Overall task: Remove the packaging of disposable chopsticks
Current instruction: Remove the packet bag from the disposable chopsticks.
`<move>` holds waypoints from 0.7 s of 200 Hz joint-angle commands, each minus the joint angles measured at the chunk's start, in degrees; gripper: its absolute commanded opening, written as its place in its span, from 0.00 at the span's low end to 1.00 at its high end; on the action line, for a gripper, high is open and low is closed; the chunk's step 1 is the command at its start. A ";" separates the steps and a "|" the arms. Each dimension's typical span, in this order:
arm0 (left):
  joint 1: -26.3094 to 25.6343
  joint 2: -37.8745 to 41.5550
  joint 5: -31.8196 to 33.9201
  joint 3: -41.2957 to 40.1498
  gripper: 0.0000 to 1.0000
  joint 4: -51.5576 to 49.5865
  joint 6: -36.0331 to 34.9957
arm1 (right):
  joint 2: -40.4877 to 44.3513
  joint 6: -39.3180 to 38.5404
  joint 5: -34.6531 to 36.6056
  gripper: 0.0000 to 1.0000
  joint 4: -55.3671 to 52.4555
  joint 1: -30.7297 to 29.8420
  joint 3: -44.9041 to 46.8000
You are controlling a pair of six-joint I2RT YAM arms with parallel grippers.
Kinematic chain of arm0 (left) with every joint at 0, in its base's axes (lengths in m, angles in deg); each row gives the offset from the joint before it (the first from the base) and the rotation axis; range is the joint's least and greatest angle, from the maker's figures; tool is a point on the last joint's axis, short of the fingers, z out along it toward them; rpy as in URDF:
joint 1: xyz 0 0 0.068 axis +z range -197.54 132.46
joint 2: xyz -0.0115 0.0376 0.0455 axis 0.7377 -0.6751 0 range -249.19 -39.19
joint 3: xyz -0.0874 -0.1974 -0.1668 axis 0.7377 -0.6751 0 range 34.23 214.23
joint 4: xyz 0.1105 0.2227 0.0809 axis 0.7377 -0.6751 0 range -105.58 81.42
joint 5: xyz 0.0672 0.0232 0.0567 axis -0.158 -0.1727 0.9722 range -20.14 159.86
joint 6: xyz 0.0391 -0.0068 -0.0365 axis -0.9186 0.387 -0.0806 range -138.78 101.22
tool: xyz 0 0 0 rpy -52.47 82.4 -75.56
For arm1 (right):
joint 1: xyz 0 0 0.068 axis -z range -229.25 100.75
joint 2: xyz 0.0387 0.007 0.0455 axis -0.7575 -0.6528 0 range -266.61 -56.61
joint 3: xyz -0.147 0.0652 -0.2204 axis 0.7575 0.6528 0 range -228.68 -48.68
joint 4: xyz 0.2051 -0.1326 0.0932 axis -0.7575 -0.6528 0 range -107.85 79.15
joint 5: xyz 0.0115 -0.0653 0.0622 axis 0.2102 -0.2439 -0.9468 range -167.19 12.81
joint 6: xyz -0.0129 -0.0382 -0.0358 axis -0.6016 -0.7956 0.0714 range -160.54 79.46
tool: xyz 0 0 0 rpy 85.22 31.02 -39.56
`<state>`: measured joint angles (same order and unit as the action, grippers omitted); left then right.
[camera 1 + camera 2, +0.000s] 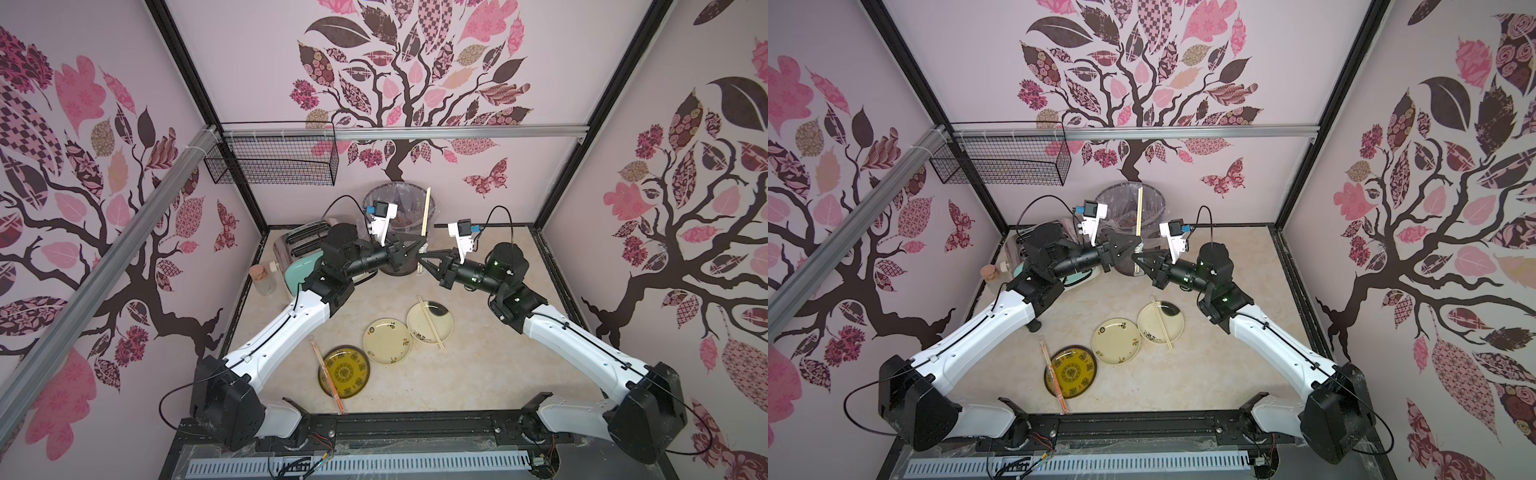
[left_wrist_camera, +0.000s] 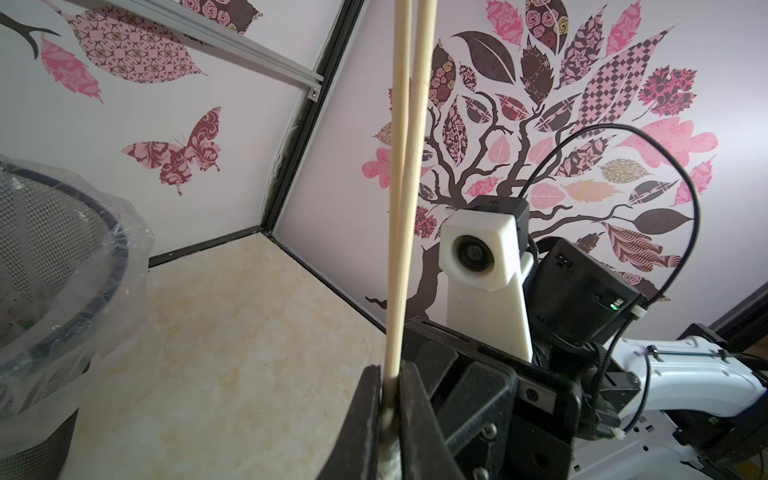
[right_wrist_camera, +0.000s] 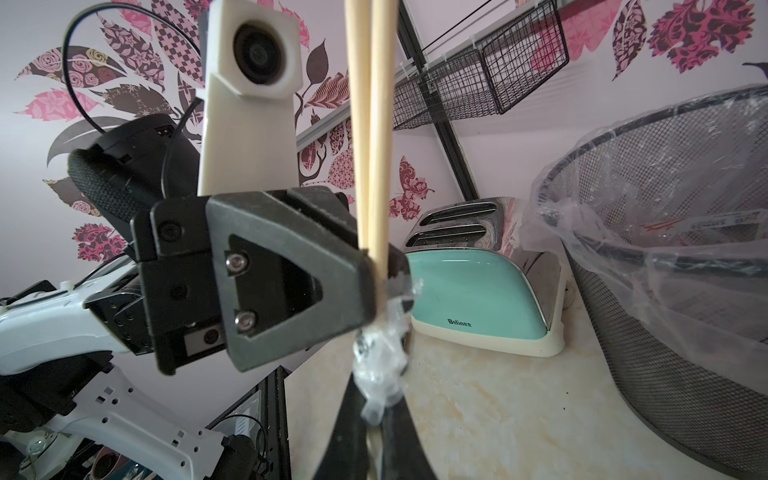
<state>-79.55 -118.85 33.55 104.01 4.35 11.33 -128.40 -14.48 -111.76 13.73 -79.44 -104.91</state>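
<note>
the left gripper [image 2: 390, 374] is clamped on two round, pale wooden chopsticks [image 2: 405, 166] (held upright). the right gripper [image 3: 376, 401] pinches their crumpled clear plastic sleeve [image 3: 380, 365] just below.

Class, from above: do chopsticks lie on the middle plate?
No, the middle plate is bare; a pair of chopsticks lies across the neighbouring cream plate.

toaster [image 3: 469, 291]: brand word in small dark letters low on the mint-green side, reads "belinee"; the last letters are not sure.
wrapper [image 3: 706, 222] in the bin [image 3: 665, 374]: red and dark print, too small to read.
dark yellow plate [image 1: 353, 374]: ornamental marks, not legible.
</note>
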 commanded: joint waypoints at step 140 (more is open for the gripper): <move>-0.36 3.77 -4.36 0.39 0.39 -9.64 0.25 | 2.26 -0.82 -6.00 0.00 8.82 0.80 2.50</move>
<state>-80.49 -114.89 33.05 101.63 1.60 11.75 -128.20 -15.42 -115.95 16.59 -79.05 -104.01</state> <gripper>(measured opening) 0.302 0.074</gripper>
